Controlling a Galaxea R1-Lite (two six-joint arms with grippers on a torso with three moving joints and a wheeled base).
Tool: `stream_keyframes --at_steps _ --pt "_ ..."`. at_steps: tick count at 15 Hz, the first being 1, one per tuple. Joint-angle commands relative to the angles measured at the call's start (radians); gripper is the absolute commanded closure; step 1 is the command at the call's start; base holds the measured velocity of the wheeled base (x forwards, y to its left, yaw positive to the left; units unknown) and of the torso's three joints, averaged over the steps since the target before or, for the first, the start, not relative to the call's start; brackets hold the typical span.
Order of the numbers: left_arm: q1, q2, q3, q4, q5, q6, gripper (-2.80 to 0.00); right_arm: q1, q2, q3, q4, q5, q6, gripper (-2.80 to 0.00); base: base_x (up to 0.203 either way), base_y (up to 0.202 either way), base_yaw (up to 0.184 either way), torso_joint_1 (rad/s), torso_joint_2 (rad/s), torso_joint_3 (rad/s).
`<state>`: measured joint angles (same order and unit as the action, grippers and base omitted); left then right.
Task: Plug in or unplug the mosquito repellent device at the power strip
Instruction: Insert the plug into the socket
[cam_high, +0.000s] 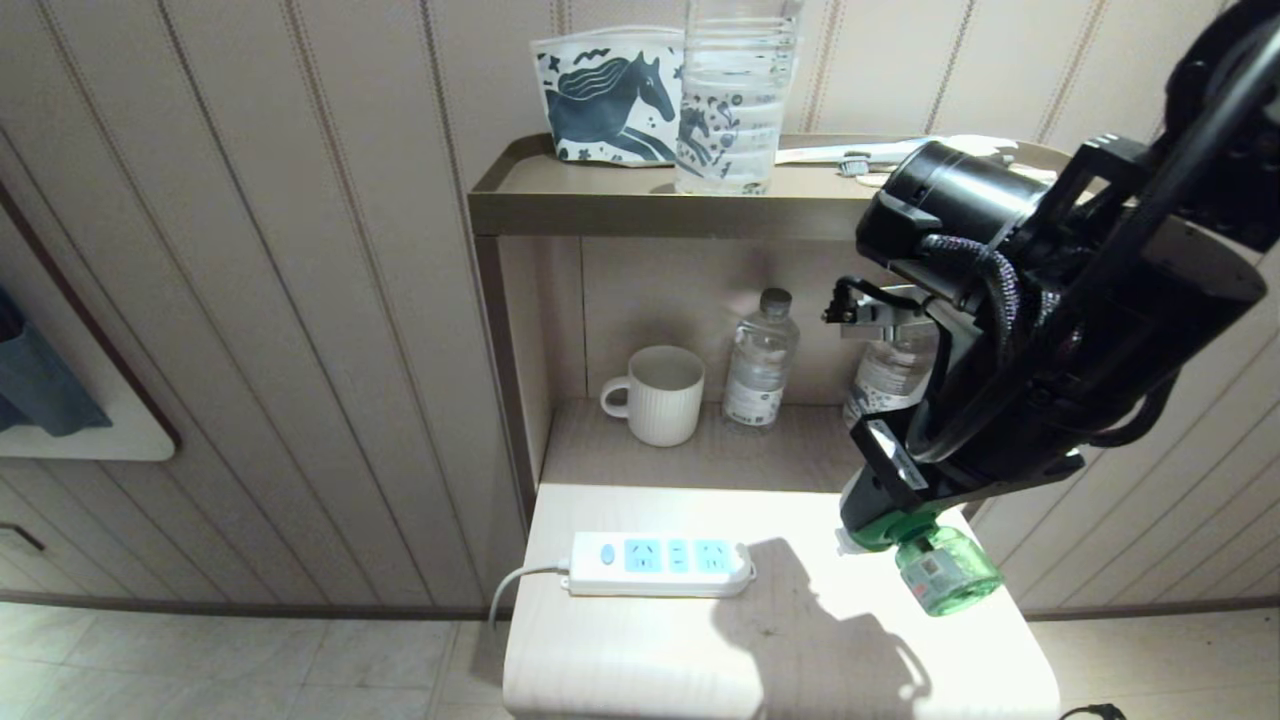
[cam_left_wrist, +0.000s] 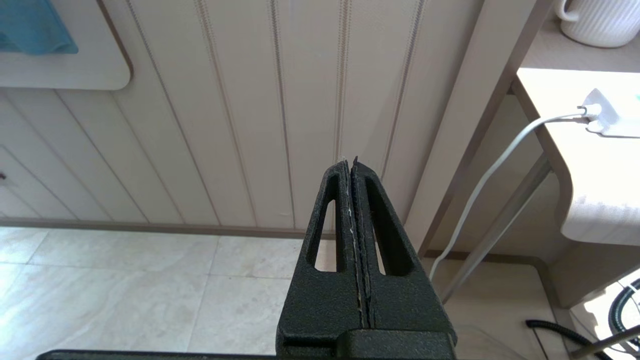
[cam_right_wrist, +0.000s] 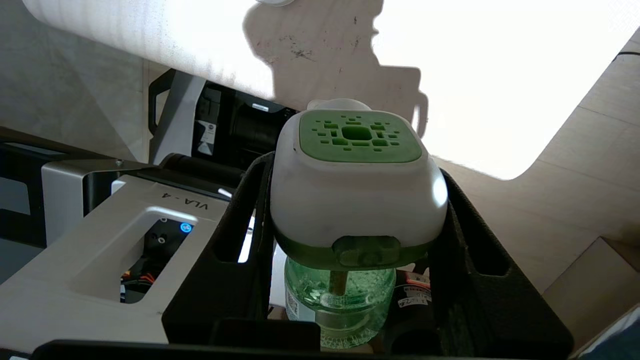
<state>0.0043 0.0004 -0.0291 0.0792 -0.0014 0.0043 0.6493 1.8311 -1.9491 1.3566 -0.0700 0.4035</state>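
You are looking at the mosquito repellent device (cam_right_wrist: 357, 185): a rounded white head with a green vented cap, a green collar beneath, and a translucent green liquid bottle with a wick showing through it. Your right gripper (cam_right_wrist: 356, 235) is clamping it, one black ribbed finger (cam_right_wrist: 240, 235) pressing each side of the white head, bottle hanging tilted below the fingers in the head view (cam_high: 945, 570). The device is hovering in the air above the right side of the pale, matte table (cam_high: 640, 660), well apart from the power strip (cam_high: 660, 565). That strip is lying flat near the table's back left edge: a white rectangular bar with light-blue socket faces, a small round button at its left end, and a white cord (cam_high: 510, 590) dropping off the left side. All sockets are sitting unoccupied. Behind it, on the lower shelf, a ribbed white mug (cam_high: 660, 393) and a clear plastic water bottle (cam_high: 760, 360) are standing upright. Your left gripper (cam_left_wrist: 352, 167) is hanging beside the table over the tiled floor (cam_left_wrist: 125, 285), its fingers pressed together on nothing.
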Motion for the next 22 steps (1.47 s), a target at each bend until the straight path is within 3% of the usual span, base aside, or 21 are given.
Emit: stream_keyframes --at_steps 1,13,22 --pt "0.000 0.000 0.000 0.001 0.000 0.000 0.00 0.020 0.000 0.002 0.007 -0.001 0.002 0.00 0.000 0.000 0.000 0.000 0.00 0.000" --pt "0.000 0.000 0.000 0.001 0.000 0.000 0.00 0.067 -0.010 0.037 0.016 -0.001 0.003 0.00 0.000 0.000 0.000 0.006 -0.01 -0.009" --pt "0.000 0.000 0.000 0.001 0.000 0.000 0.00 0.090 0.073 0.079 0.006 0.005 0.010 0.00 0.000 0.000 0.000 0.199 -0.43 -0.224"
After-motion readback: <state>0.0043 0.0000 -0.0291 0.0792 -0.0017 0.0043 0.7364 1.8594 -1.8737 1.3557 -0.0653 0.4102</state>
